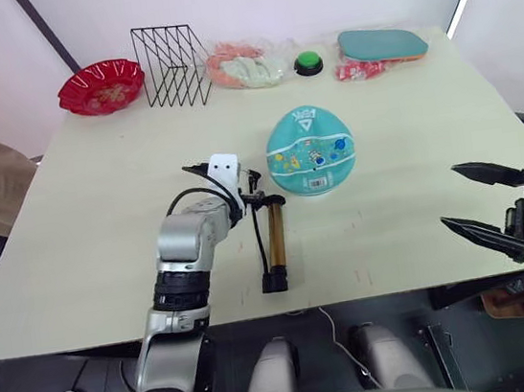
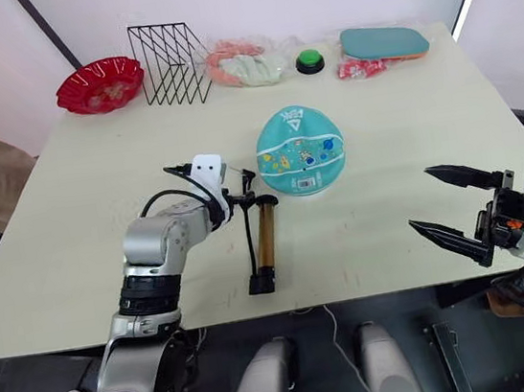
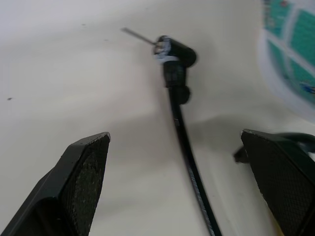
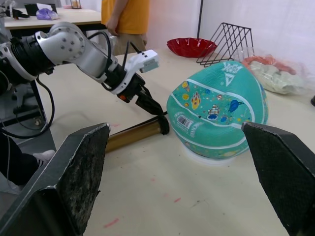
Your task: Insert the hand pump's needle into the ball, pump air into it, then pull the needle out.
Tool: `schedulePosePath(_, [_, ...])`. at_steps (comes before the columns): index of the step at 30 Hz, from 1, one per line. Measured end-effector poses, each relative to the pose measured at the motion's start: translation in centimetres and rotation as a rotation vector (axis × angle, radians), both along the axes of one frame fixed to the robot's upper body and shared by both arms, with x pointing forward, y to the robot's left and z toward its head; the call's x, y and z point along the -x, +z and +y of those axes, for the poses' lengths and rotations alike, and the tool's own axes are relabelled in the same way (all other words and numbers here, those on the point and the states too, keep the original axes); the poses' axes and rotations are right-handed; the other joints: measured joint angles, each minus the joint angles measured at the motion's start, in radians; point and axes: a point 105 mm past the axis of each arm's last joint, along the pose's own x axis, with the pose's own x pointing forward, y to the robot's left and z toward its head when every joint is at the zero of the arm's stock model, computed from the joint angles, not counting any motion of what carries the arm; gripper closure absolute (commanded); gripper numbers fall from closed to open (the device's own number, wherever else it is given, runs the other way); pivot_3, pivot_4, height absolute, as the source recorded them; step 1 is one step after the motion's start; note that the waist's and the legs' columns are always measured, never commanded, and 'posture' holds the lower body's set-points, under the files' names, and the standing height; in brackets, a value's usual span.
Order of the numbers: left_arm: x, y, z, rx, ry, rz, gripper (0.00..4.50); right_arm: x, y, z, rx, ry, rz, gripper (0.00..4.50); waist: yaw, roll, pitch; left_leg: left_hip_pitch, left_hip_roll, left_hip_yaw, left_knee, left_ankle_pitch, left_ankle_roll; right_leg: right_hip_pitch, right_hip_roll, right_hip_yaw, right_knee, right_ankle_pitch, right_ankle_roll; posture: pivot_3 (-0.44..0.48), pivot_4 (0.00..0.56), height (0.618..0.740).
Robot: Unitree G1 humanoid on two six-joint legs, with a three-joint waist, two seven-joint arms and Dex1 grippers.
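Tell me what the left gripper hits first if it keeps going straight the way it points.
Likely the hose lying between its open fingers, with the needle fitting just beyond; the ball sits off to one side. Depth is hard to judge.

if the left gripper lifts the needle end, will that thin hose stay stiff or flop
Probably flops: the hose is thin and already lies curved on the table. The needle looks very fine, likely easy to bend. The hand pump seems heavier and would likely drag behind.

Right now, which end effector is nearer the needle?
Left. The left end effector hovers open around the hose just behind the needle; the right end effector is far off, past the ball.
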Motion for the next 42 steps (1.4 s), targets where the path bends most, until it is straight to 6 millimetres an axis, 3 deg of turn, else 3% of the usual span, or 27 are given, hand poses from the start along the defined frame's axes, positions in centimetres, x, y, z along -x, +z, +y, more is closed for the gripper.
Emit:
schedulePosePath(3, [0.1,-0.2,-0.6,0.014,-0.011,0.007,0.01,0.0,-0.2,0.1,-0.003,0.004,0.005,0.0,0.0,0.0,0.0,-0.001,0.0,0.0,0.0,0.0,0.0,0.0,-0.001,0.0,0.0,0.0,0.0,0.0,0.15,0.74])
schedulePosePath(11, [0.0,-1.8,0.6,-0.02,0.015,0.043,0.01,-0.3,-0.5,0.5,-0.006,0.003,0.016,0.0,-0.002,0.0,0.0,0.0,0.0,0.0,0.0,0.0,0.0,0.0,0.0,0.0,0.0,0.0,0.0,0.0,0.15,0.74])
schedulePosePath(20, [-1.1,-2.5,-0.1,-0.005,0.028,0.009,0.01,-0.4,-0.5,0.5,-0.001,-0.006,0.013,0.0,0.002,0.003,-0.003,0.002,-0.001,0.0,0.0,0.0,0.0,0.002,-0.001,0.0,0.0,0.0,0.0,0.0,0.15,0.74])
schedulePosePath(22, [-1.4,-2.6,-0.5,0.023,0.033,0.008,1.01,-0.4,-0.5,0.6,-0.001,-0.004,0.016,0.0,0.002,0.004,-0.003,0.002,-0.001,0.0,0.001,0.0,0.0,0.002,-0.001,0.0,0.0,0.0,0.0,0.0,0.15,0.74])
schedulePosePath(24, [-1.6,-2.5,-0.5,0.07,0.057,0.013,1.72,-0.5,-0.5,0.7,-0.002,-0.002,0.015,0.0,0.003,0.004,-0.004,0.001,-0.002,0.0,0.001,0.0,0.0,0.002,-0.001,0.0,0.0,0.0,0.0,0.0,0.15,0.74])
schedulePosePath(26, [-1.7,-2.6,-0.9,0.109,0.067,0.018,2.87,-0.6,-0.4,0.8,-0.003,0.001,0.008,0.0,0.006,0.005,-0.005,0.001,-0.004,-0.001,0.001,0.0,0.0,0.002,-0.003,0.0,0.0,0.0,0.001,0.0,0.15,0.74])
schedulePosePath(30, [-1.6,-2.7,-1.3,0.138,0.06,0.016,4.46,-0.7,-0.5,1.1,-0.005,0.011,0.023,0.0,0.006,0.005,-0.005,0.001,-0.005,-0.001,0.001,0.0,0.0,0.002,-0.003,0.0,0.0,0.0,0.001,0.0,0.15,0.74])
schedulePosePath(39, [-0.7,-2.7,-0.4,0.204,0.085,-0.004,4.46,-1.0,-0.3,1.5,-0.003,0.024,0.017,0.0,-0.003,0.005,-0.005,0.001,-0.004,-0.001,0.0,0.0,0.0,0.002,-0.003,0.0,0.0,0.0,0.001,0.0,0.15,0.74])
schedulePosePath(42, [0.4,-2.6,-0.1,0.241,0.084,-0.007,4.46,-1.3,-0.2,1.7,-0.008,0.025,0.021,0.0,-0.007,0.005,-0.005,0.001,-0.004,-0.001,0.0,0.0,0.0,0.002,-0.003,0.0,0.0,0.0,0.001,0.0,0.15,0.74])
